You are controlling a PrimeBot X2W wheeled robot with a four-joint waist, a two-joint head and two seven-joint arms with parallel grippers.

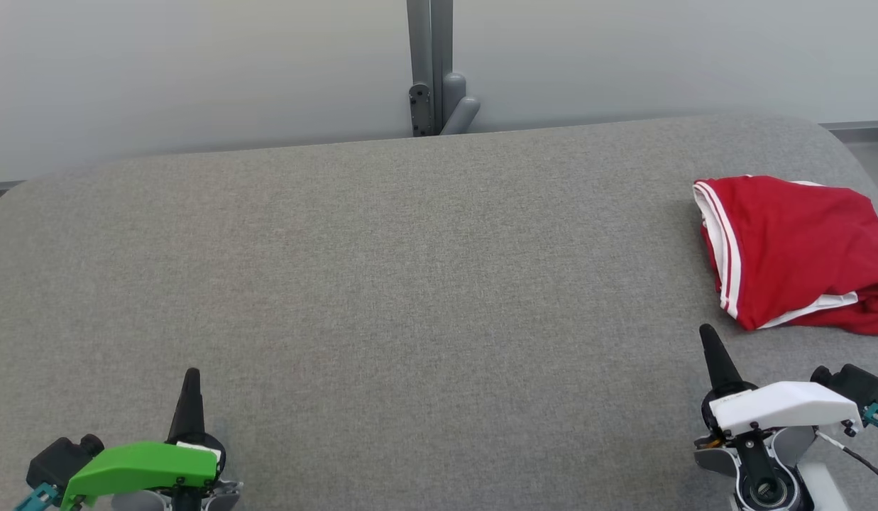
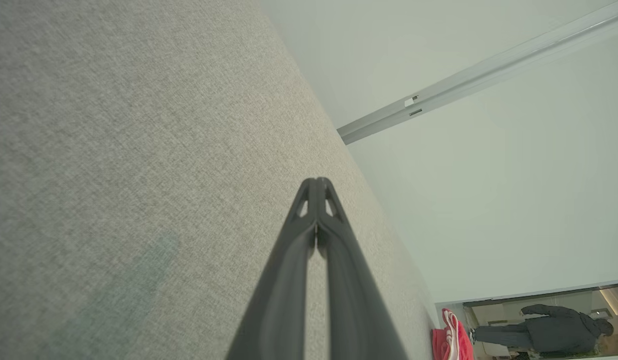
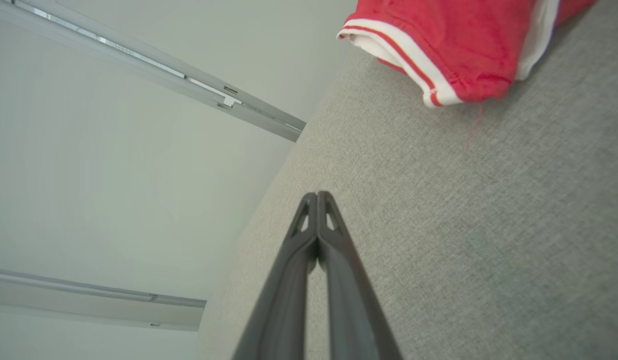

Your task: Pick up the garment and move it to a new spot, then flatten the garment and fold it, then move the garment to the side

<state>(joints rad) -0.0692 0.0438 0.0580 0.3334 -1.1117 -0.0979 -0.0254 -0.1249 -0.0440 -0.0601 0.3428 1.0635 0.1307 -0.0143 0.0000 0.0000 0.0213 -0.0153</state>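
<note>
Low over the grey table [image 1: 410, 284], left gripper [image 1: 191, 375] and right gripper [image 1: 708, 332] pointing forward, fingers pressed together, gripping nothing. Just ahead and rightward of the right gripper, untouched, red garment [image 1: 793, 248] with white trim.

The right gripper [image 3: 316, 196], like the left, pinched together, nothing in it, over grey fabric tabletop [image 3: 488, 240], red white-trimmed garment [image 3: 453, 40] lying near, ahead, untouched.

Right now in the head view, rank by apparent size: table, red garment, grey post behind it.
1. Table, largest by far.
2. Red garment, partly cut off at the view's right edge.
3. Grey post, smallest; farther back, so true size unsure.
</note>
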